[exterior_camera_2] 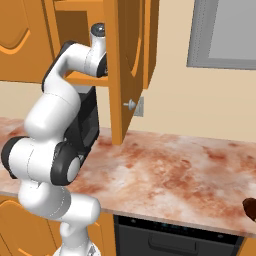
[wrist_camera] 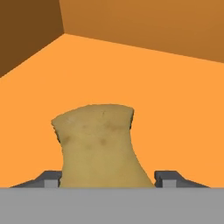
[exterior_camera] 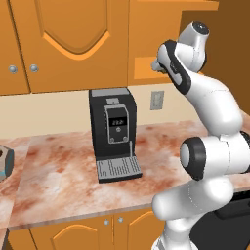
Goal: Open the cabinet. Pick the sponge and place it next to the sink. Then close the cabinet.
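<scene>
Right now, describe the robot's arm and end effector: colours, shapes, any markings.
The arm is glossy white with rounded, bulging links and dark grey to black bands at the joints; one joint cap near the wrist is grey. No cables or markings show. The end effector has two small, blocky, dark grey fingertips.

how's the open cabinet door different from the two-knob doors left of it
The open cabinet door is swung out over the counter, seen nearly edge-on, while the two-knob doors sit shut, flat against the wall. The open door shows one round silver knob low on its face; the shut pair shows two knobs side by side. Both are orange wood with an arched raised panel.
</scene>
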Robot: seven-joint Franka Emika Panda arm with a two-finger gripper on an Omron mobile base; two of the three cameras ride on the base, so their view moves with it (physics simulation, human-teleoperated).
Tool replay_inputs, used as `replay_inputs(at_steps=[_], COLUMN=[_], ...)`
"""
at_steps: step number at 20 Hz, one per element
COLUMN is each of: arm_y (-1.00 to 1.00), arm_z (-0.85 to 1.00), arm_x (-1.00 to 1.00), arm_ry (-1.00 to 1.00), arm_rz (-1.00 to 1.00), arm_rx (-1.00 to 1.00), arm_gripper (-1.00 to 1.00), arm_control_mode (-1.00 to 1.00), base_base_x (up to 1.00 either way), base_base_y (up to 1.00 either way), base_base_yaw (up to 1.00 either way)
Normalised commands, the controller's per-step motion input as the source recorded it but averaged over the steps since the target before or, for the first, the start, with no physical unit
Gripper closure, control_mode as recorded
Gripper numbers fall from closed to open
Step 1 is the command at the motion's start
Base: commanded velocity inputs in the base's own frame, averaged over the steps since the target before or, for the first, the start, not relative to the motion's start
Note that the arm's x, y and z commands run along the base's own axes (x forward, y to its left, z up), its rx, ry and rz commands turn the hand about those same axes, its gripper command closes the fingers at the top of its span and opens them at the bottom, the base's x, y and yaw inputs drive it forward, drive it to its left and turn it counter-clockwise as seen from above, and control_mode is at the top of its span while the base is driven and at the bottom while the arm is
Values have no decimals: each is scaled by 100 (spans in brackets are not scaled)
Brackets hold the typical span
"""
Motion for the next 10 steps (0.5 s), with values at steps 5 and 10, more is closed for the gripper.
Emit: replay_inputs(at_steps=[5, 10], arm_y=[0, 8], arm_z=[8, 37], arm_x=[-43, -95], arm_ry=[-9, -15], arm_rz=[0, 0], arm_rx=[0, 0], arm_gripper=[100, 100], arm_control_mode=[-100, -100], base_base_x=[0, 0], base_base_y=[0, 0], base_base_yaw=[0, 0])
